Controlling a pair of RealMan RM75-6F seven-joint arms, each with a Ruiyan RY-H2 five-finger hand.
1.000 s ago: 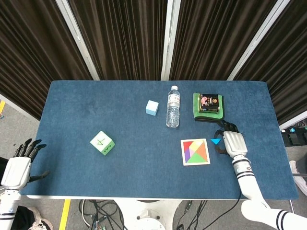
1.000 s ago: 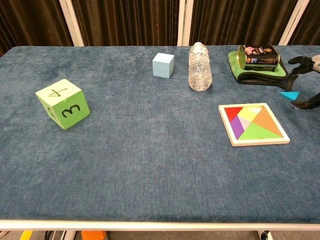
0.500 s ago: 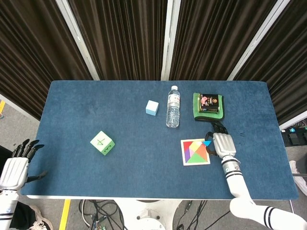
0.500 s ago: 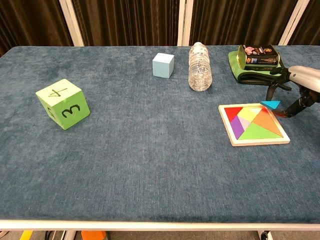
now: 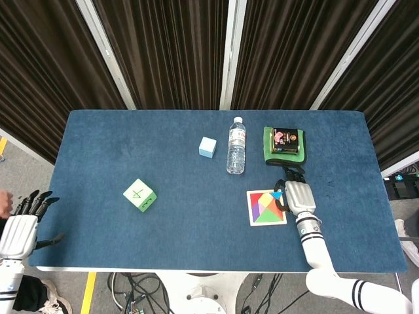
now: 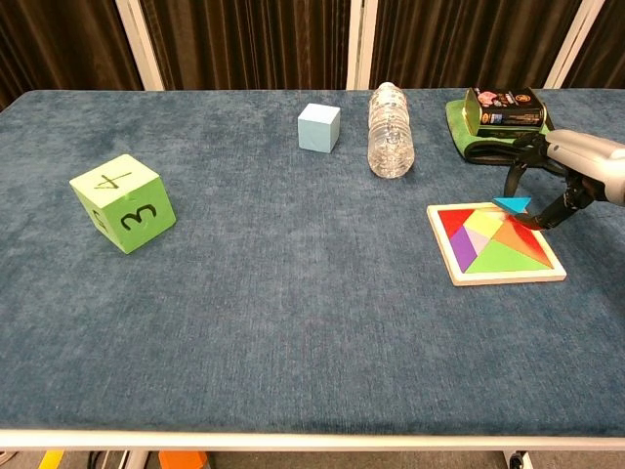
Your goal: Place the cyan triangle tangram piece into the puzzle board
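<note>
My right hand [image 6: 562,176] pinches the small cyan triangle [image 6: 512,204] between thumb and finger, just above the far edge of the puzzle board [image 6: 495,241]. In the head view the same right hand [image 5: 296,195] hangs over the right side of the board [image 5: 266,207], and the cyan triangle [image 5: 277,194] shows at the board's top right corner. The board holds red, purple, yellow, orange and green pieces. My left hand [image 5: 23,225] stays off the table's near left corner, fingers spread, holding nothing.
A green numbered cube [image 6: 123,202] sits at the left. A pale blue cube [image 6: 318,127] and a lying water bottle [image 6: 391,130] are at the back centre. A dark tin on a green cloth [image 6: 500,118] lies just behind my right hand.
My right hand has carried the cyan triangle leftward from beside the board to over its far right corner. The left hand has barely moved.
</note>
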